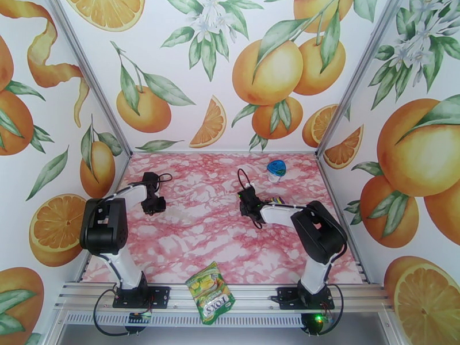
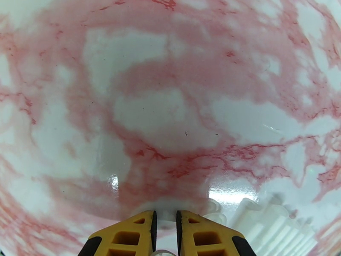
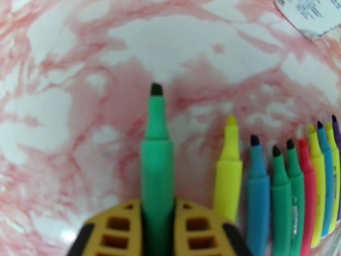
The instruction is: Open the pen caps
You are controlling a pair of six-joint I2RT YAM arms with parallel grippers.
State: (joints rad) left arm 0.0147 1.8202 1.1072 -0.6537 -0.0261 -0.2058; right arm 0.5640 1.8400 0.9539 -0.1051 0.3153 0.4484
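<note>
My right gripper (image 3: 157, 222) is shut on the barrel of a green marker pen (image 3: 157, 167), whose dark chisel tip is bare and points away over the table. Right of it lies a row of several pens (image 3: 294, 197) in yellow, blue, green, red and purple, all with bare tips. The pen caps are by my left gripper. In the top view the right gripper (image 1: 248, 205) hangs just left of the pens (image 1: 277, 200). My left gripper (image 1: 154, 208) hovers over the table's left side, its yellow fingers (image 2: 128, 235) shut to a narrow slit (image 2: 165, 222). The caps, pale and blurred, lie near them.
A small round container with a blue lid (image 1: 276, 168) stands at the back right; a corner of its white label (image 3: 307, 13) shows in the right wrist view. A green-yellow snack packet (image 1: 210, 292) lies over the table's front edge. Printed walls close in three sides of the pink marble table (image 1: 201, 237).
</note>
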